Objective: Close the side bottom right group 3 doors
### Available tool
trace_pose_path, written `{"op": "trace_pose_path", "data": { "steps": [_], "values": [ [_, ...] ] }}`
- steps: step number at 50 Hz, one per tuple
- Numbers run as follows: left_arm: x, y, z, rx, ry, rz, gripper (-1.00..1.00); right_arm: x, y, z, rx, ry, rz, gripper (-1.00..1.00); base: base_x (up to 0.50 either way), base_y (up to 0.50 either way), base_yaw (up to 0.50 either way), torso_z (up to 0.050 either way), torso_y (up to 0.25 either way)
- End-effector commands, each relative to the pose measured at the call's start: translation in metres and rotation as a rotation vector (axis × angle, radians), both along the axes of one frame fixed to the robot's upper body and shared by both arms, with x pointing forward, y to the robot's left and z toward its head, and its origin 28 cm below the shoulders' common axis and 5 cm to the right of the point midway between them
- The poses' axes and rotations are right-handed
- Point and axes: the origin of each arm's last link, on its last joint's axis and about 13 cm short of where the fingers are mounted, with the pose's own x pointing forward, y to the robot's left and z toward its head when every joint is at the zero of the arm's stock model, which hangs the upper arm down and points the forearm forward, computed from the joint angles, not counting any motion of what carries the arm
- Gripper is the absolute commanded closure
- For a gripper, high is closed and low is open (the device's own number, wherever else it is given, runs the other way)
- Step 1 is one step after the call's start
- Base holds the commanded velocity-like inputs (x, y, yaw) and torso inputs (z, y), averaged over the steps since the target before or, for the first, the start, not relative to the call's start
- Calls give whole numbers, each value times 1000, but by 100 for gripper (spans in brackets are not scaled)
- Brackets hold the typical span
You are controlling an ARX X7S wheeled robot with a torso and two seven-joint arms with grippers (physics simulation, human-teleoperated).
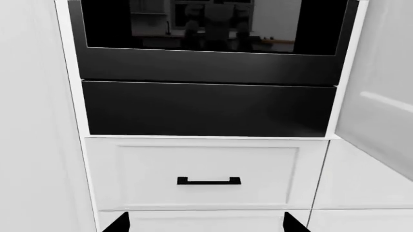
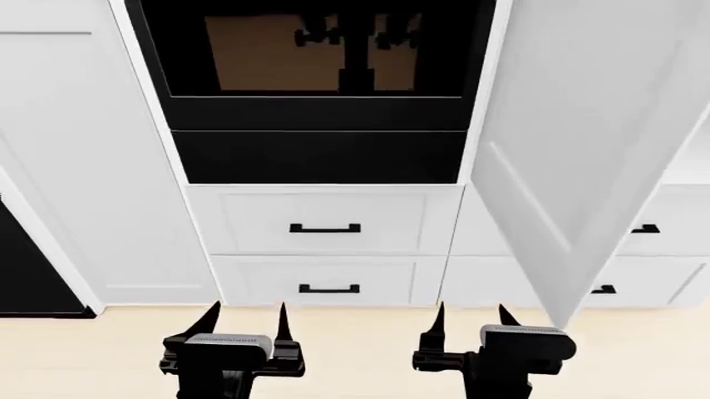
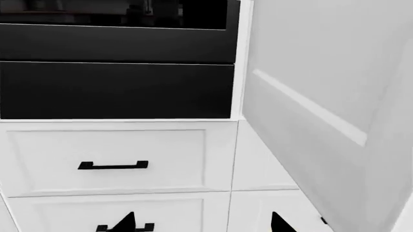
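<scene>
Pale wood floor (image 2: 355,349) runs under me, with my left tool (image 2: 244,320) and right tool (image 2: 471,320) low, both spread and holding nothing. Just beyond the right one, the open white door (image 2: 566,166) swings out toward me. I'd press its outer face flat and push evenly. The head view shows the drawers (image 2: 654,229) behind it; the oven (image 1: 206,43) stands farthest.

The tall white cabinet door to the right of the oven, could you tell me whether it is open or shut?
Open. The tall white door swings out toward the robot, its panel angled across the drawer fronts behind it. Neither pincer touches it.
</scene>
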Motion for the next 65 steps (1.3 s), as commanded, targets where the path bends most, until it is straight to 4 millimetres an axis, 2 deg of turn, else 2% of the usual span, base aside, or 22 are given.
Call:
{"op": "trace_pose_path", "data": {
  "steps": [1,65],
  "values": [
    [0,0,1,0,-2,-2,-100,1,0,-1,8,9,4,-100,500,1,0,0,0],
    [0,0,1,-4,0,-2,-100,1,0,-1,15,16,2,-100,500,1,0,0,1]
  ]
}}
